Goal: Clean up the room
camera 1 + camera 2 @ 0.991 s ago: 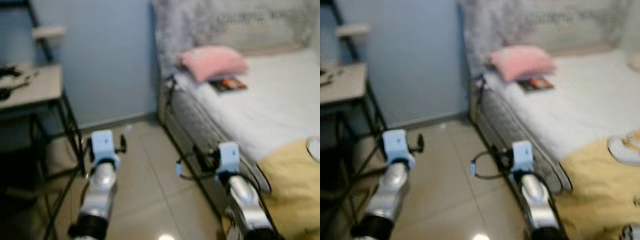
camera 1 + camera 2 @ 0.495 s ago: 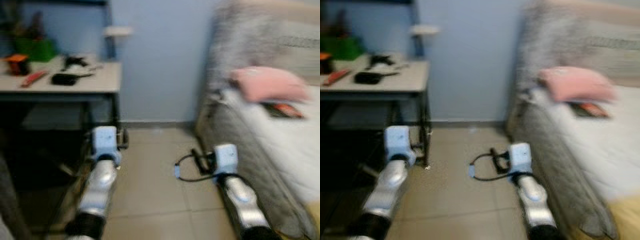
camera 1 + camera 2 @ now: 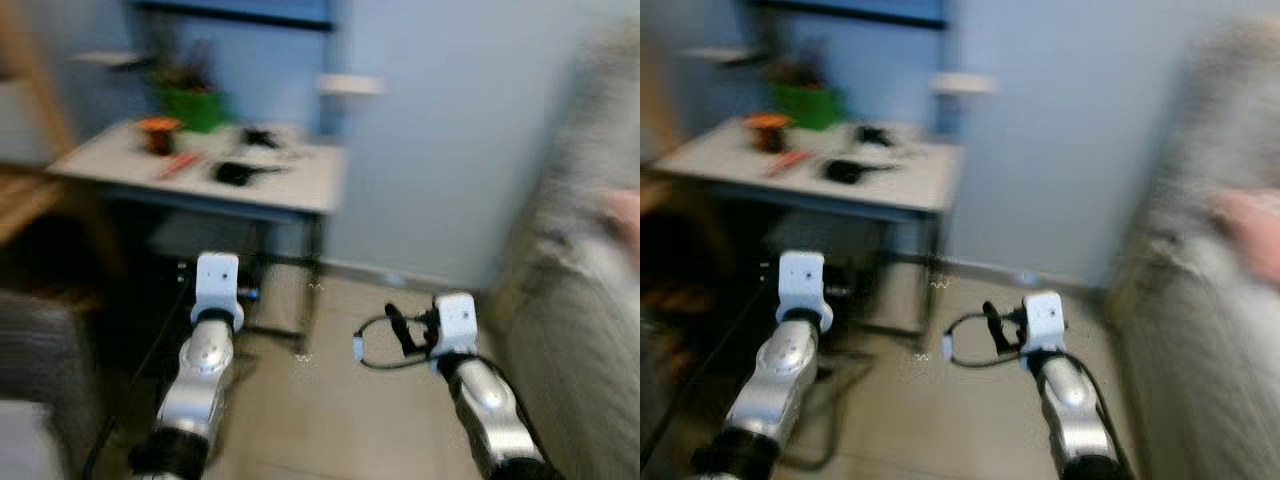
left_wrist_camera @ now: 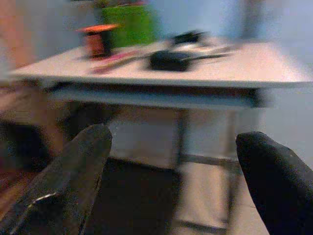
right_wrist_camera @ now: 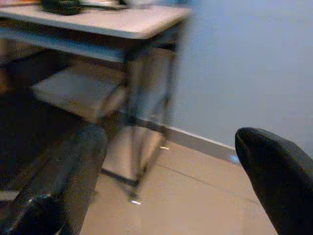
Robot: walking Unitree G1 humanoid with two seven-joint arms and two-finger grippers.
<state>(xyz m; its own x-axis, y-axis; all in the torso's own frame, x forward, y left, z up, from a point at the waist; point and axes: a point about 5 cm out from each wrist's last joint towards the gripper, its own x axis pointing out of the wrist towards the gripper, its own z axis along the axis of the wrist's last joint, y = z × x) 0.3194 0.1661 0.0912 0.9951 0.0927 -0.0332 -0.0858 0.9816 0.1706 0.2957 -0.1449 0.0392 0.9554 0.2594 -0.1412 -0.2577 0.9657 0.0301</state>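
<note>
Cluttered counter (image 3: 300, 185) lay straight ahead of the left gripper and ahead-left of the right; left gripper (image 4: 171, 161) nearer, right gripper (image 5: 171, 166) beside it, fingers of both spread, holding nothing

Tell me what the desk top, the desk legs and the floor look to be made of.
Desk top: pale, matte board, likely laminate, judging by its thin flat edge. Desk legs: thin dark bars, probably painted metal. Floor: beige tile with a faint sheen, grout lines showing. Blur leaves all three uncertain.
</note>
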